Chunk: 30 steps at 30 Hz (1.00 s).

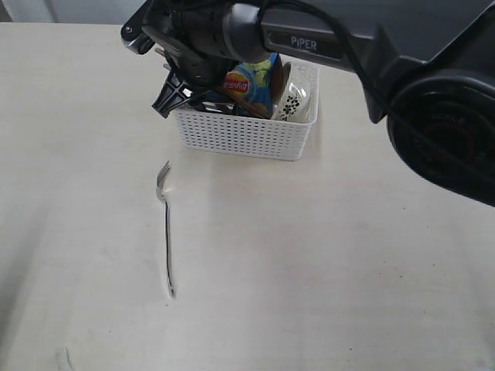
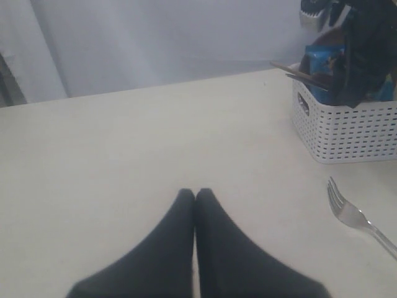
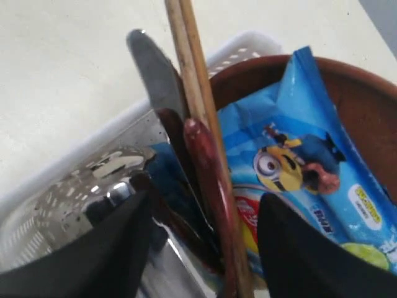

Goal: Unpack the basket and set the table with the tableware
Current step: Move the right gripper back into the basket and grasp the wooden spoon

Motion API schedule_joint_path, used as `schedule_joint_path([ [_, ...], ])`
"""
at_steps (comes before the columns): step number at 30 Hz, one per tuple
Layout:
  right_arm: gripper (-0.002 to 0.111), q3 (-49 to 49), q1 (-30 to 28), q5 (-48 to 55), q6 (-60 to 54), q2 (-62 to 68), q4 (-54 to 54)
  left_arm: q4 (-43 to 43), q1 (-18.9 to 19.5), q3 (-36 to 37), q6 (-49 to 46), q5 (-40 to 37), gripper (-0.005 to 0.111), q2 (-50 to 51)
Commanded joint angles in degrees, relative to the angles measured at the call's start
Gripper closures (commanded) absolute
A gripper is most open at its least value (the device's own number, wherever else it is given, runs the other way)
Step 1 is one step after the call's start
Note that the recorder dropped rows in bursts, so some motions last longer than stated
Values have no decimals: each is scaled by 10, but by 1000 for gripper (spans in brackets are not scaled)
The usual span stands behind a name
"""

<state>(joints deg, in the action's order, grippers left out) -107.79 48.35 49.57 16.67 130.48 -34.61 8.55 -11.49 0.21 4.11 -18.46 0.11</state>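
The white basket (image 1: 247,133) stands at the table's (image 1: 325,255) far middle. My right gripper (image 3: 205,197) hangs open over its left end, its fingers (image 3: 118,242) astride the dark red-brown wooden spoon (image 3: 208,167) and the chopsticks (image 3: 189,68), gripping nothing. Beside these stand the knife (image 3: 155,71) and the steel cup (image 3: 93,180), with the brown plate (image 3: 363,93) behind. The floral bowl (image 1: 294,99) leans at the basket's right end. The steel fork (image 1: 165,228) lies on the table in front of the basket. My left gripper (image 2: 195,195) is shut and empty, held well above the table and pointing nearly level.
A blue snack bag (image 3: 304,155) fills the middle of the basket, against the plate. The right arm (image 1: 332,39) reaches across the back of the table from the right. Bare tabletop lies around the fork and in front of the basket (image 2: 344,127).
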Motion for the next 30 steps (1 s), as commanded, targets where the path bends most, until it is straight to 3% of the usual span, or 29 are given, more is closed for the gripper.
schedule_joint_path([
  [1,58,-1,-3,-5,6,13,-8,-2,1,-2,2,1,107,-1],
  [6,58,-1,-3,-7,9,24,-8,-2,1,-2,2,1,107,-1],
  [8,66,-1,-3,-7,9,25,-8,-2,1,-2,2,1,107,-1],
  [12,108,-1,-3,-7,9,25,-12,-2,1,-2,2,1,107,-1],
  [30,109,-1,-3,-1,6,-56,-15,0,1,-2,0,1,107,-1],
])
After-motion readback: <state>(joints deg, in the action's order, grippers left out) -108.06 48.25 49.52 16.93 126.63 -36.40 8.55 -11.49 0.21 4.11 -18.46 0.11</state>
